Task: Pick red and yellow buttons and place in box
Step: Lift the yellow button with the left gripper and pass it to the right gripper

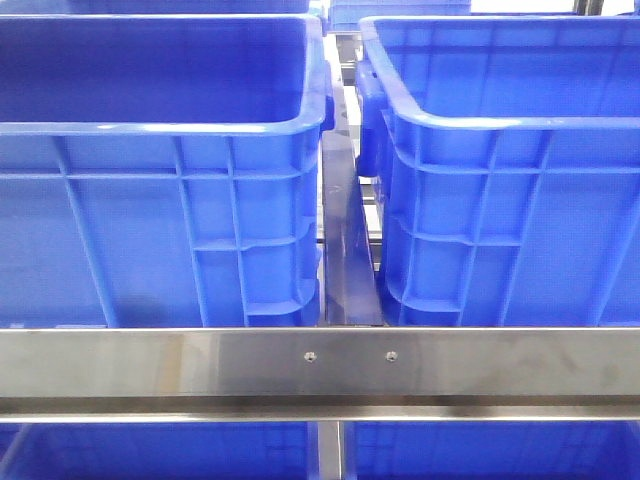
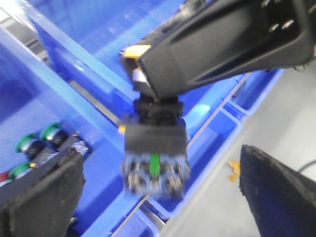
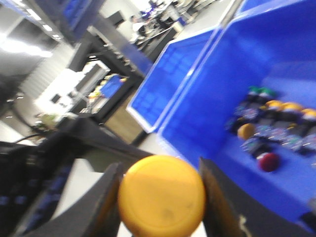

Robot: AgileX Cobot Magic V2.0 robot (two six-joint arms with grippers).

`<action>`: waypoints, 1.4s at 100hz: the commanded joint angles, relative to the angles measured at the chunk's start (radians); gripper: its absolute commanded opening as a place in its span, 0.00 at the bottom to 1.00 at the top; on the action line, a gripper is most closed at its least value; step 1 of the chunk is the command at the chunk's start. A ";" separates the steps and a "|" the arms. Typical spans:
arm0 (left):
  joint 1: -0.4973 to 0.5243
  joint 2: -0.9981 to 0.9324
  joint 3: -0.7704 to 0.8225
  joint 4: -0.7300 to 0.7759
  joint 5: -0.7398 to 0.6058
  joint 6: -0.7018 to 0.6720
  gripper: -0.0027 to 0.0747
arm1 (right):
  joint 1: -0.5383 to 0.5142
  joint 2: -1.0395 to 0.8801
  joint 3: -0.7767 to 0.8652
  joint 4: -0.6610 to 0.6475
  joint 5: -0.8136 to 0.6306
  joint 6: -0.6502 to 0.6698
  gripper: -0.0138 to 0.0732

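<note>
My right gripper [image 3: 160, 197] has its fingers clamped on a yellow button [image 3: 161, 195], low in the frame. At right, more yellow and red buttons [image 3: 276, 133] lie in a blue crate [image 3: 207, 103]. My left gripper [image 2: 158, 197] fingers stand apart.

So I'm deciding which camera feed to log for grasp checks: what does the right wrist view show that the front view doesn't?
Only the right wrist view shows the right gripper shut on a yellow button, plus a blue crate holding loose buttons, one of them a red button. Only the front view shows the steel rail crossing below two crates and the gap between them. Both show blue crates; the front view shows no arm.
</note>
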 commanded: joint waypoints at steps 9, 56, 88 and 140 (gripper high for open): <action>0.058 -0.080 0.015 0.069 -0.063 -0.079 0.81 | -0.010 -0.021 -0.036 0.150 -0.057 -0.088 0.34; 0.512 -0.443 0.275 0.078 -0.065 -0.102 0.81 | -0.010 -0.021 -0.036 0.150 -0.226 -0.209 0.34; 0.757 -0.693 0.455 0.078 -0.072 -0.102 0.81 | -0.025 -0.032 -0.036 0.150 -0.357 -0.276 0.34; 0.781 -0.790 0.516 0.078 -0.071 -0.102 0.01 | -0.395 -0.054 -0.036 0.150 -0.478 -0.409 0.34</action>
